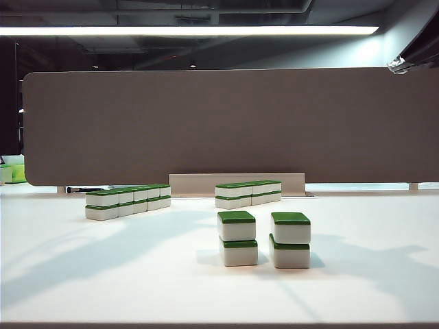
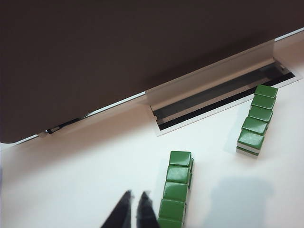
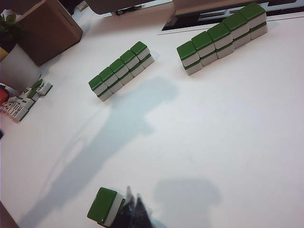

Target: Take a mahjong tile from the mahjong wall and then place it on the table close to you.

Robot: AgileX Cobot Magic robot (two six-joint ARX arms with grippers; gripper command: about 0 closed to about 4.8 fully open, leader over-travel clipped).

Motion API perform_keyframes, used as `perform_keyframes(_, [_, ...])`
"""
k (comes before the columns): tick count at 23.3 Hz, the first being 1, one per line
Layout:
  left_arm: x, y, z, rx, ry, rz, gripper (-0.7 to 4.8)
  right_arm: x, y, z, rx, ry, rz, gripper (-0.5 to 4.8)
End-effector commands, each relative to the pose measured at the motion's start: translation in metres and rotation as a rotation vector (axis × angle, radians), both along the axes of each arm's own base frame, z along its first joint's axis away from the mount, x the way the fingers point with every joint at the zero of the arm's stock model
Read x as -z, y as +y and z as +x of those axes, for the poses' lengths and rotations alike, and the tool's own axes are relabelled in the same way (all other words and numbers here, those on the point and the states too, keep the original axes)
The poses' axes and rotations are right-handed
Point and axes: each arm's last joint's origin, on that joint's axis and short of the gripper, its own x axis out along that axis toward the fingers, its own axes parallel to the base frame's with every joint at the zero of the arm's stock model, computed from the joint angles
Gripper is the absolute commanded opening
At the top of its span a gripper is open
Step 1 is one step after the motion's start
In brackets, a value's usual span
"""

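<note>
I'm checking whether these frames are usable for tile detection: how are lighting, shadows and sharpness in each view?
Exterior view: bright ceiling strip, arm shadows across the table, tiles sharp. Left wrist view: divider panel very dark, left gripper blurred. Right wrist view: evenly lit, long shadow, right gripper out of focus.

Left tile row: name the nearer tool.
Left. The left tool hangs just beside the row; the right tool sits far back, by a lone stack.

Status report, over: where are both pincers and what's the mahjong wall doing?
Left pincer shut, empty, above table beside mahjong wall. Right pincer shut, empty, beside a two-tile stack. Wall intact, nothing blocking.
</note>
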Motion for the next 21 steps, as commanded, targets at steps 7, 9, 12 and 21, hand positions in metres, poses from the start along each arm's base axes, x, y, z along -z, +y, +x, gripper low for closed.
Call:
perform_keyframes(7, [0.08,0.035,-0.06,-0.071,-0.04,-0.062,0.18,-0.003,0.0,0.0,-0.003,-0.021,-0.001,-0.01])
perform_keyframes(9, [0.1,0.044,-0.071,-0.102,-0.015,-0.067,0.18,-0.003,0.0,0.0,-0.003,-0.021,-0.002,-0.01])
perform_keyframes(12, [0.131,0.058,-0.092,-0.151,0.012,-0.072,0.18,-0.003,0.0,0.0,-0.003,-0.021,-0.001,-0.01])
perform_keyframes(21, [0.238,0.084,-0.155,-0.272,-0.195,-0.235,0.18,-0.003,0.0,0.0,-0.002,-0.021,-0.001,-0.01])
